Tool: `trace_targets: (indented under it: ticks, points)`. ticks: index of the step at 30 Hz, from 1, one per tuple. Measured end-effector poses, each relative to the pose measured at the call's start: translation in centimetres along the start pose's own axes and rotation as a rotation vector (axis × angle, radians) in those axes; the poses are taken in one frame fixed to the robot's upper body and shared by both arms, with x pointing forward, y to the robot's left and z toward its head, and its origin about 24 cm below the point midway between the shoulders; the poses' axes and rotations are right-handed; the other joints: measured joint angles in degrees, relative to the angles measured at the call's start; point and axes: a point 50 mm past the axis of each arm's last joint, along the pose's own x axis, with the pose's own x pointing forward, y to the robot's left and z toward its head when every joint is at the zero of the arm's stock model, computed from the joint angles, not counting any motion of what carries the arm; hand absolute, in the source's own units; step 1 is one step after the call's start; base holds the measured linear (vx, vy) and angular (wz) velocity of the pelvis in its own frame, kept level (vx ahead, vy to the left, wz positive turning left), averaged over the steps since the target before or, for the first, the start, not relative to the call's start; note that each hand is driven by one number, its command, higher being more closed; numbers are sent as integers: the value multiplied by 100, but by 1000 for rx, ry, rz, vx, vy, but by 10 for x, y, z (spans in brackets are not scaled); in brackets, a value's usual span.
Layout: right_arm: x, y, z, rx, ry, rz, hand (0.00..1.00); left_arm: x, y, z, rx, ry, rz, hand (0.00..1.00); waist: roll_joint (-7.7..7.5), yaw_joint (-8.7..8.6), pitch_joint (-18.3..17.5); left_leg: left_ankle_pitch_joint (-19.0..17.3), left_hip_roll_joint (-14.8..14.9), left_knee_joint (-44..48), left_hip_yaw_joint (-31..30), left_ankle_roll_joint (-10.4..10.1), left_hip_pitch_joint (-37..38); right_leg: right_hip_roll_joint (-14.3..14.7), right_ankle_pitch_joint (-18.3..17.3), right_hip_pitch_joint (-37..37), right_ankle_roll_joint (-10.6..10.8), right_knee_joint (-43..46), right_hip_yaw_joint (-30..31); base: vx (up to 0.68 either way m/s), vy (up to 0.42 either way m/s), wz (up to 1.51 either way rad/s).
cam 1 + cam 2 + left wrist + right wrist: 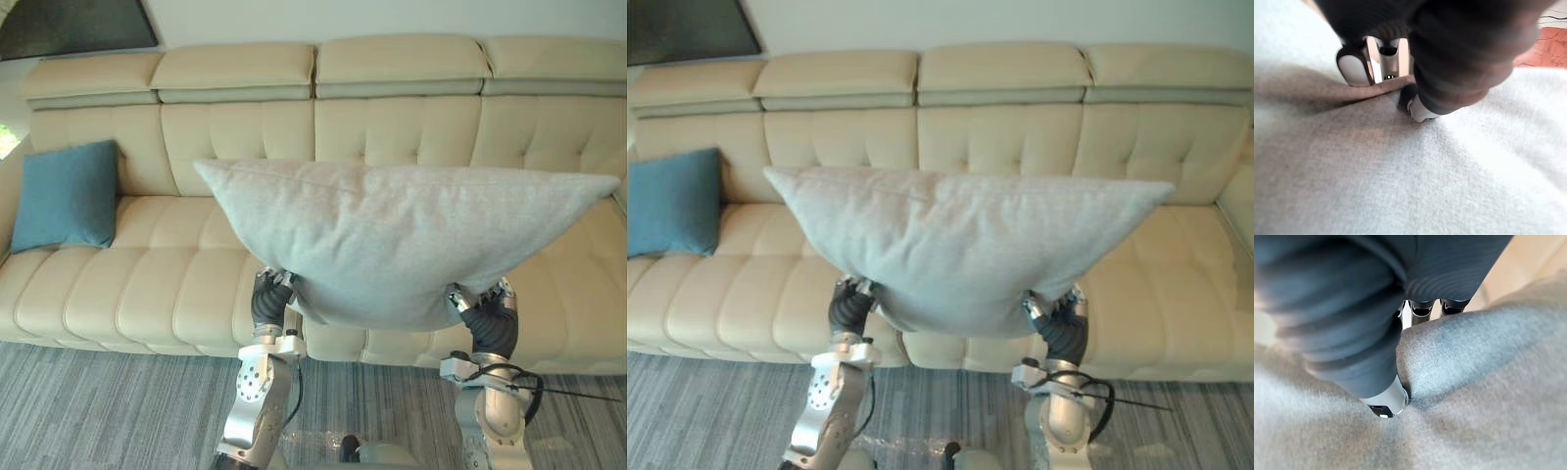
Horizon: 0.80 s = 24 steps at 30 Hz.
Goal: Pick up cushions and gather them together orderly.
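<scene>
A large light grey cushion [392, 235] is held up in front of the cream sofa [147, 284], both hands gripping its lower edge. My left hand [269, 299] pinches the cushion's fabric [1400, 161] between thumb and fingers [1354, 66] at the lower left. My right hand [487, 315] pinches the cushion [1474, 382] at the lower right, thumb [1386, 404] pressed into the cloth. A blue cushion [67, 196] leans upright against the sofa's backrest at the far left end of the seat.
The sofa's seat stretches across the whole width, with bare seat between the blue cushion and the held one. Grey striped carpet [108, 401] lies in front of the sofa. A dark frame [73, 24] hangs on the wall at upper left.
</scene>
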Motion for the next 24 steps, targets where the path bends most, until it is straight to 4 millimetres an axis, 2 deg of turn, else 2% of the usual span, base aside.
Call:
trace_targets:
  ticks: [1, 3, 4, 5, 6, 7, 8, 9, 10, 13, 14, 20, 24]
  points:
    - [-1, 0, -1, 0, 5, -1, 100, -1, 1, -1, 0, 6, 4, 100, -6, 11, 3, -56, -8, -118, 77, 35, 10, -20, -11, 49, -2, -6, 10, 112, 138, -6]
    - [-2, -1, -2, -3, 15, -2, 100, -6, 3, -4, 1, 24, 6, 100, -77, 16, -7, -187, -163, -1076, 314, 124, 59, -185, -72, 208, 65, -35, 17, 113, 153, 6]
    - [-2, -1, -2, -5, 14, -3, 100, -6, 2, -5, 1, 28, 1, 100, -97, 22, -13, -191, -363, -1797, 340, 95, 57, -315, -90, 245, 104, -12, 34, 83, 135, 5]
    - [-2, -1, -2, -5, 13, -3, 100, -6, 2, -5, 1, 27, 1, 100, -100, 32, -19, -166, -431, -2046, 333, 60, 63, -358, -91, 245, 114, 15, 42, 154, 248, -7]
    - [-2, -1, -2, -7, 15, -3, 100, -6, 2, -4, 1, 26, 0, 100, -53, 44, -62, 231, -624, -2896, 309, -51, 180, -411, -108, 238, 257, 52, 118, 150, 246, -24]
    - [-2, -1, -2, -10, 17, -2, 100, -6, 3, -4, 2, 25, 0, 100, 30, 53, -122, 687, -689, -3324, 226, -146, 268, -381, -200, 236, 437, 115, 212, 176, 301, -26]
    - [-2, -1, -3, -10, 20, -3, 100, -6, 3, -4, 6, 25, -1, 100, 32, 48, -148, 655, -707, -3365, 215, -239, 315, -394, -224, 241, 476, 132, 245, 121, 200, -10]
    - [-4, -1, -5, 0, 34, -15, 100, -7, 5, -4, 17, 28, -3, 100, -66, 29, -183, 681, -823, -3489, 241, -275, 399, -498, -226, 245, 564, 151, 304, 133, 207, -15]
    - [-5, 1, -7, 7, 39, -17, 100, -8, 6, -4, 22, 29, -4, 100, -248, 51, -237, 705, -985, -3751, 412, -240, 545, -627, -202, 238, 683, 64, 509, 124, 187, -19]
    - [-2, 4, -11, 1, 47, 3, 100, -10, 11, -5, 38, 40, 2, 100, -410, 33, -364, 763, -1211, -4074, 541, -152, 658, -798, -110, 271, 856, -219, 681, 87, 169, -16]
    - [0, 4, -14, -4, 51, 7, 100, -11, 12, -5, 46, 41, 0, 100, -419, 10, -370, 789, -1269, -4170, 554, -112, 677, -840, -42, 320, 937, -369, 703, 76, 155, -4]
    - [19, 13, -35, -24, 94, 34, 100, -7, 18, -6, 107, 43, 2, 100, -420, 2, -382, 1042, -1431, -4647, 475, -31, 643, -873, 263, 296, 1009, -832, 778, 13, 54, 1]
    - [57, 29, -34, -112, 40, 82, 100, 22, 29, -8, 224, 52, 3, 100, -401, -7, -358, 1501, -1470, -5117, 207, -9, 359, -794, 490, -107, 960, -942, 774, -72, 3, 10]
